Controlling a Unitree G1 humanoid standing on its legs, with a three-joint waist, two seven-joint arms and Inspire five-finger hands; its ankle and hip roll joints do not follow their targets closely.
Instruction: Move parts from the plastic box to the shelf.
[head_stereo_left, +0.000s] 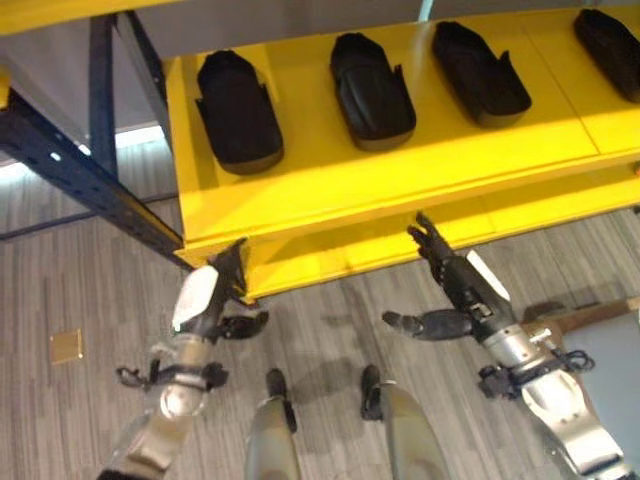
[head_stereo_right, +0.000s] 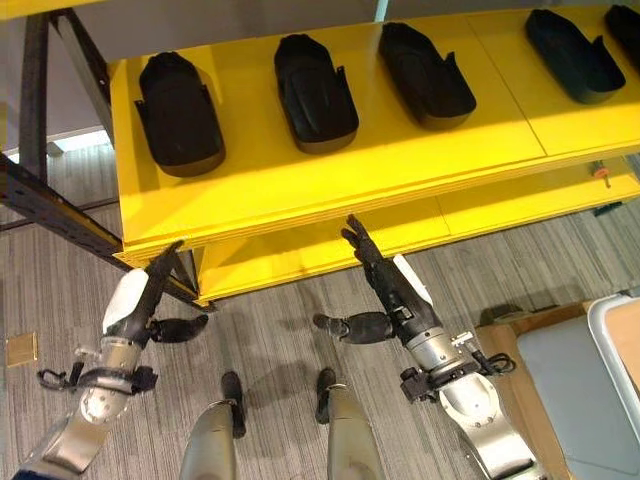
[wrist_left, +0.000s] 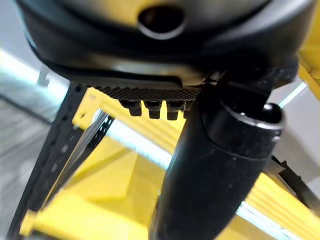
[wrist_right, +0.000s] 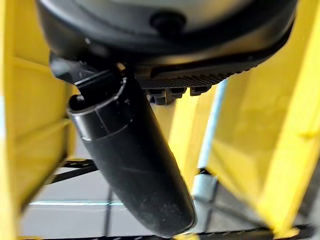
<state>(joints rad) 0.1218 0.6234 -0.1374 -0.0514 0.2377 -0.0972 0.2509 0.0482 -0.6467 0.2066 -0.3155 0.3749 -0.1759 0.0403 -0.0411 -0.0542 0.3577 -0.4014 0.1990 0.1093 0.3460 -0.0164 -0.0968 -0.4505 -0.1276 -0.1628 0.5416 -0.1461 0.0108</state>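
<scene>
Several black moulded parts lie in a row on the yellow shelf (head_stereo_left: 400, 170): one at the left (head_stereo_left: 238, 110), one in the middle (head_stereo_left: 372, 88), one further right (head_stereo_left: 480, 72) and one at the far right (head_stereo_left: 608, 38). My left hand (head_stereo_left: 212, 292) hangs below the shelf's left front corner, its fingers straight and pointing up at the edge, holding nothing. Under the middle of the shelf's front edge my right hand (head_stereo_left: 457, 275) is also open and empty, thumb (head_stereo_left: 420, 323) spread aside. In the wrist views each thumb (wrist_left: 215, 175) (wrist_right: 135, 165) juts out freely before yellow shelf boards.
A dark blue steel frame (head_stereo_left: 90, 180) carries the shelf at the left. A lower yellow board (head_stereo_left: 420, 245) lies beneath the top one. A grey surface with a pale-rimmed container (head_stereo_right: 603, 325) stands at the lower right. A small brass plate (head_stereo_left: 67, 346) is set in the floor.
</scene>
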